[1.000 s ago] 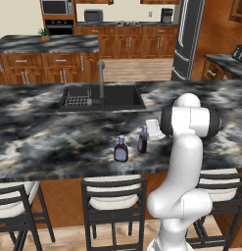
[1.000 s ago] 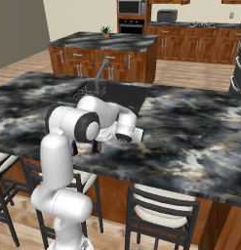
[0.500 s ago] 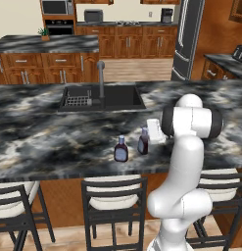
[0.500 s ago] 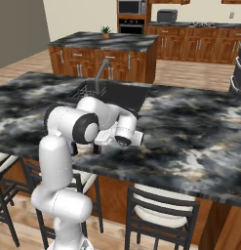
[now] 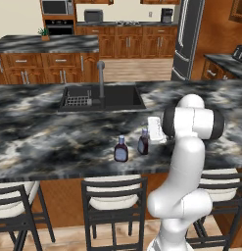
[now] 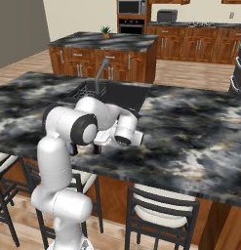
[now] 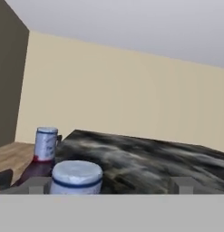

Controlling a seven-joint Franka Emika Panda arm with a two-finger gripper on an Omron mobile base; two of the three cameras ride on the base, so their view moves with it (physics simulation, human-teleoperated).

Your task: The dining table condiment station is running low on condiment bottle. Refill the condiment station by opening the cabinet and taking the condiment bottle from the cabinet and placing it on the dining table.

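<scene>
I see the dining table point(image 5: 54, 137) top in black-and-grey marbled stone, its inset sink point(image 5: 117, 96) black. Condiment bottle point(image 5: 143, 142): dark brown, blue cap. Second bottle point(image 5: 121, 150): dark, blue cap. Stools point(image 5: 112, 196): black frames, cream seats. Base cabinets point(image 5: 127, 46): reddish-brown wood.

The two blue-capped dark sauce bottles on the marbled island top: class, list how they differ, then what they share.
1. Place: in the left base view one bottle stands to the right; the other stands nearer the front edge.
Shared: both have a pale blue cap and stand upright and apart on the marbled island top.
</scene>
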